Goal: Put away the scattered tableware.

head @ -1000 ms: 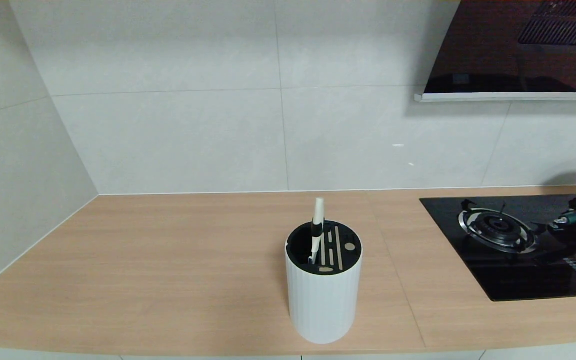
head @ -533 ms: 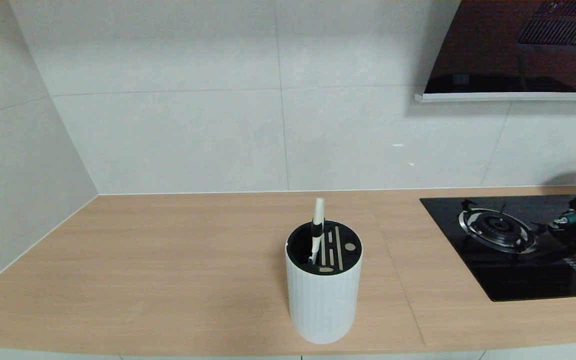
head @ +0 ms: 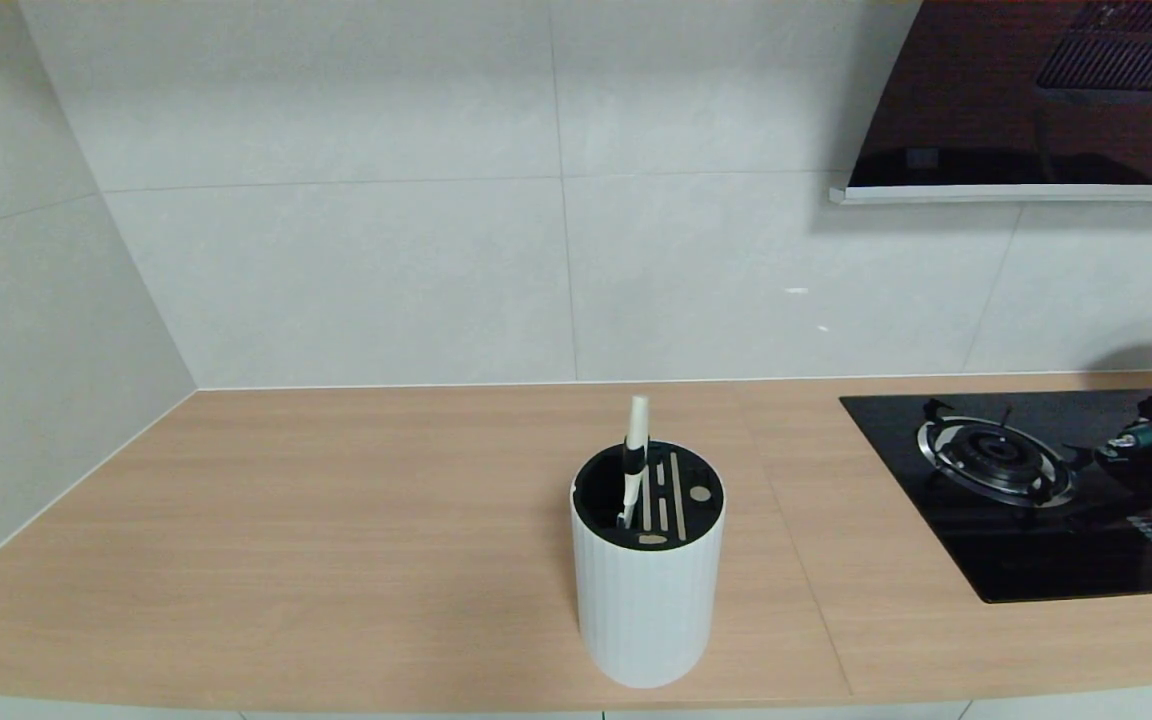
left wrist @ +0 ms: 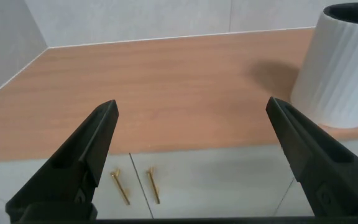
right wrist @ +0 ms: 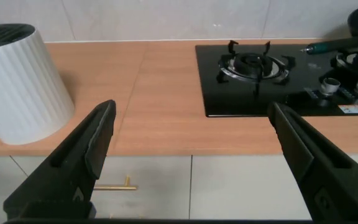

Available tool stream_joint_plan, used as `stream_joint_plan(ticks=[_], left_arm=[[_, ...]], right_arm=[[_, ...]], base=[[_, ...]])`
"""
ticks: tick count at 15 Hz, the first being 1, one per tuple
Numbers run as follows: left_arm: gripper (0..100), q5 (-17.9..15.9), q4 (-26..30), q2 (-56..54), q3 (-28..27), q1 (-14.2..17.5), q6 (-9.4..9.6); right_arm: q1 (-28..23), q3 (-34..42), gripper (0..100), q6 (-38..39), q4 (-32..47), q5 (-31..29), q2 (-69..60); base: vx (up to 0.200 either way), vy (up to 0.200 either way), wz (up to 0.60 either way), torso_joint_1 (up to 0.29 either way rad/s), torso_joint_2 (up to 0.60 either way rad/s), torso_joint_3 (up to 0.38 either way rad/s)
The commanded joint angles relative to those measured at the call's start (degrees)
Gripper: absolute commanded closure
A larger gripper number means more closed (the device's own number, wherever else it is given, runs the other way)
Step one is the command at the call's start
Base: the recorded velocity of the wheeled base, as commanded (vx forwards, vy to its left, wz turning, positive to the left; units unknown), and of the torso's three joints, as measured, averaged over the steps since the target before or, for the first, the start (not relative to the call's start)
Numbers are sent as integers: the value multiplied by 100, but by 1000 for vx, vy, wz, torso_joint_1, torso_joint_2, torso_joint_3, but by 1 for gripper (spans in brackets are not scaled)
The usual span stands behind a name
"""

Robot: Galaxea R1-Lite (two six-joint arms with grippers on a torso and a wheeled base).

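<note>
We judge the main hazard to be the holder (head: 648,600): it is tall and narrow and stands near the counter's (head: 336,520) front edge, so a sideways knock from either arm could topple it (with the white-handled utensil (head: 636,440) upright inside). Left gripper (left wrist: 190,106) and right gripper (right wrist: 191,107) hang before that edge, jaws spread wide, holding and touching nothing.

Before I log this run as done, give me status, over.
Left gripper, right gripper open, empty. Utensil stands in holder. Hob well aside.
</note>
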Motion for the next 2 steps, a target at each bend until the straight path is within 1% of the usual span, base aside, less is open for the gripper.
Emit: stream_joint_plan(ticks=[1,2], left_arm=[[0,-1,4,16,2,2,-25],[0,-1,-5,16,2,2,-17]], right_arm=[[-2,0,0,2,14,4,9],[-2,0,0,11,14,4,9]], base=[[0,0,0,0,0,0],[0,0,0,0,0,0]])
